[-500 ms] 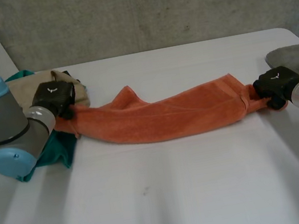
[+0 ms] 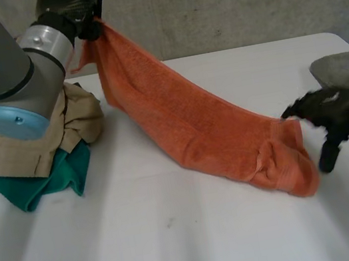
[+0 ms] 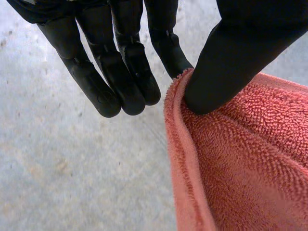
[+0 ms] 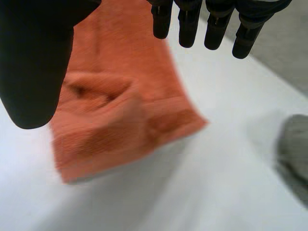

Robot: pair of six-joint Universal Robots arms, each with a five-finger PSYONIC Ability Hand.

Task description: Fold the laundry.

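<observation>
Orange towel (image 2: pixel 208 131) end clamped between left hand's (image 2: pixel 71 3) thumb and fingers (image 3: pixel 168 53), raised above surface's (image 2: pixel 180 237) far-left corner. Long axis slants down toward right edge, lower end bunched there. Right hand (image 2: pixel 330 113) just beside it, fingers apart.

Our left arm (image 2: pixel 8 72) covers a big part of the beige cloth (image 2: pixel 81 116), and that cloth hides most of the green cloth (image 2: pixel 67 173) under it. The grey cloth (image 2: pixel 346 66) runs off the picture's edge, so we cannot see its far side. In the right wrist view the thumb of our right hand (image 4: pixel 33 62) covers part of the orange towel (image 4: pixel 110 115) near its end
</observation>
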